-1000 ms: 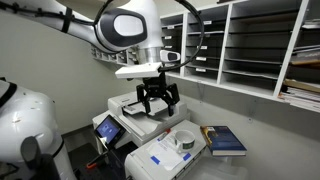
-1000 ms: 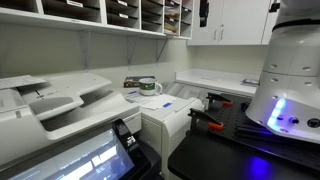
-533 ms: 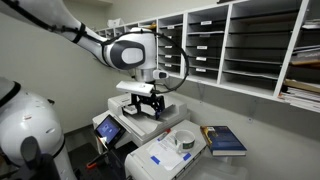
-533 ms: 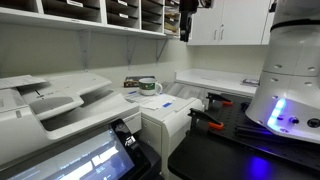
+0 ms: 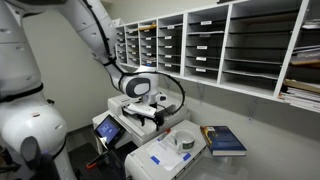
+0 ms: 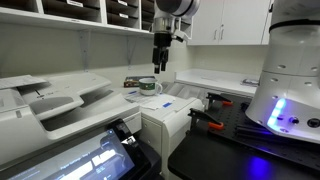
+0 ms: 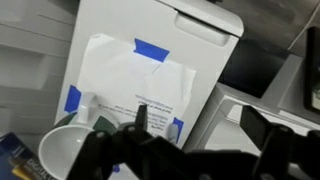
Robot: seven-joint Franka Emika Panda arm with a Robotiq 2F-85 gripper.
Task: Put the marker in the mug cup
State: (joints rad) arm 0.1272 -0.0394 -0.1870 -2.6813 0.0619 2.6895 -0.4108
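Our end effector [image 5: 150, 113] hangs in the air, clear of everything below it. In the wrist view its two dark fingers [image 7: 140, 118] stand well apart, and between them we see the top of the white machine [image 7: 200, 60] and part of the printer, so the end effector [image 7: 195, 125] is spread wide and holds nothing that we can make out.

We find the mug cup [image 5: 186, 141] standing upright on that white machine [image 5: 160, 158], near its far edge, with its pale inside facing up. A blue book [image 5: 226, 140] lies just beside the cup, flat on the machine's far side. In an exterior view the end effector [image 6: 160, 68] points straight down and sits higher than the mug cup [image 6: 148, 87], a little to one side of it and not touching it.

From the wrist we see the mug cup [image 7: 62, 152] low in the picture's left corner, off to the side of the fingers, its pale rim open toward the camera. A corner of the blue book [image 7: 12, 150] shows beyond it at the edge. A sheet of paper [image 7: 130, 85], held by strips of blue tape, lies flat on the machine top next to the cup.

Behind the arm, a wall of open shelves [image 5: 250, 50] runs across the room, and a large printer [image 6: 50, 95] stands beside the white machine.
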